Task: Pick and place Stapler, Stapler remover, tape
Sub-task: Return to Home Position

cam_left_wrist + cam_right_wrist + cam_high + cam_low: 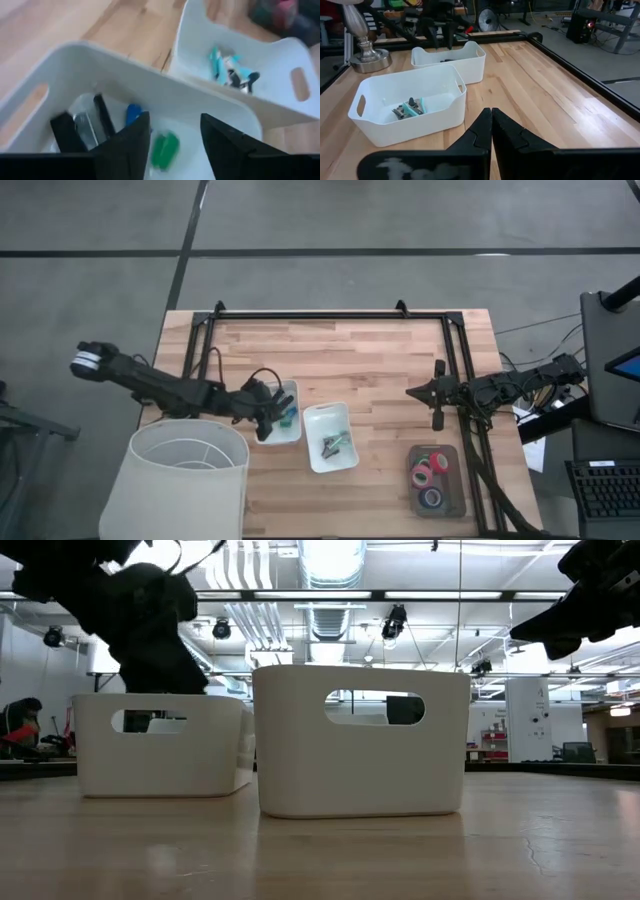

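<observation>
My left gripper (172,127) is open and hovers just above the left white tray (291,433), touching nothing. In that tray lies the black stapler (102,116) with a light strip, beside a blue piece (132,112) and a green piece (165,149). Teal and dark staple removers (333,443) lie in the middle white tray (322,415). The red (422,474), green (440,462) and blue (432,498) tape rolls lie in a dark tray (455,502) near the table's right front. My right gripper (415,392) is shut and empty, raised over the table's right side.
A large white lampshade (185,480) covers the near left corner, its metal base (367,57) beside the left tray. A black frame (330,315) runs round the table's far and side edges. Bare wood lies between the middle tray and my right gripper.
</observation>
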